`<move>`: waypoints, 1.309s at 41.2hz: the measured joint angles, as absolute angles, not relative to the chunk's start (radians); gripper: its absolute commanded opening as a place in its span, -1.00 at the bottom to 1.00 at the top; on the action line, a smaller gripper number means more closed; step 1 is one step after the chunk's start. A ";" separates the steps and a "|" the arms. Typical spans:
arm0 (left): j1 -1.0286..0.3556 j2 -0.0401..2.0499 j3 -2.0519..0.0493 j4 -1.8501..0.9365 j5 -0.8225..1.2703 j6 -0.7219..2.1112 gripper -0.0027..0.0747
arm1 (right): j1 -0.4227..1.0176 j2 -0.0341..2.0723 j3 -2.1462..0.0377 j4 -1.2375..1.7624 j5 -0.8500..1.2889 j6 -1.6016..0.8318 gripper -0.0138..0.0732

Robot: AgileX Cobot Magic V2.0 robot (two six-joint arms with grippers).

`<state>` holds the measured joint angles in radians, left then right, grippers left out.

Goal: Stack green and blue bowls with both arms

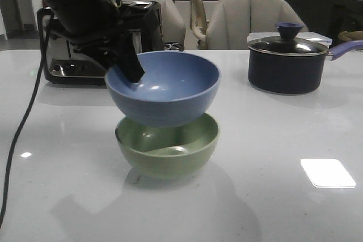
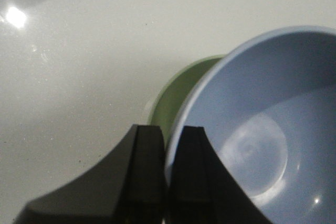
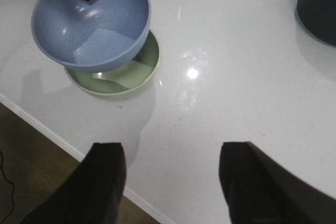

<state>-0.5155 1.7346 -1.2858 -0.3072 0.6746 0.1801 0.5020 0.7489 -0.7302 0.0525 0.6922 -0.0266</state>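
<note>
The blue bowl (image 1: 164,89) hangs just above the green bowl (image 1: 169,147), which sits on the white table. My left gripper (image 1: 131,71) is shut on the blue bowl's left rim, one finger inside and one outside. In the left wrist view my left gripper (image 2: 167,140) pinches the blue bowl (image 2: 262,129) at its rim, with the green bowl (image 2: 173,95) showing below. In the right wrist view the blue bowl (image 3: 89,19) hangs over the green bowl (image 3: 131,74); my right gripper (image 3: 172,156) is open and empty, high above the table's front edge.
A dark navy lidded saucepan (image 1: 289,60) stands at the back right and shows in the right wrist view (image 3: 317,6). A black toaster (image 1: 74,55) stands at the back left behind my left arm. A black cable (image 1: 20,134) hangs down at the left.
</note>
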 measured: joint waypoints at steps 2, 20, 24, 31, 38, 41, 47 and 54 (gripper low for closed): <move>-0.515 1.754 -1.286 -0.315 0.663 0.180 -0.67 | 0.502 0.749 -0.730 0.053 0.692 -0.027 0.48; -0.501 1.817 -1.286 -0.342 0.664 0.180 0.13 | 0.502 0.749 -0.730 0.053 0.692 -0.027 0.48; -0.501 1.817 -1.286 -0.344 0.682 0.180 0.23 | 0.502 0.749 -0.730 0.053 0.692 -0.027 0.48; -0.501 1.791 -1.286 -0.344 0.751 0.180 0.23 | 0.502 0.749 -0.730 0.053 0.692 -0.027 0.48; -0.501 1.671 -1.286 -0.342 0.838 0.227 0.23 | 0.502 0.749 -0.730 0.053 0.692 -0.027 0.48; -0.501 1.594 -1.285 -0.340 0.876 0.252 0.23 | 0.502 0.749 -0.730 0.053 0.692 -0.027 0.48; -0.501 1.414 -1.246 -0.330 0.905 0.267 0.23 | 0.502 0.749 -0.730 0.053 0.692 -0.027 0.48; -0.501 1.173 -1.149 -0.294 0.916 0.278 0.23 | 0.502 0.749 -0.730 0.053 0.692 -0.027 0.48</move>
<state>-0.5007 1.1727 -1.1489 -0.2939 0.9155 0.2781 0.5020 0.7489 -0.7302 0.0525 0.6922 -0.0266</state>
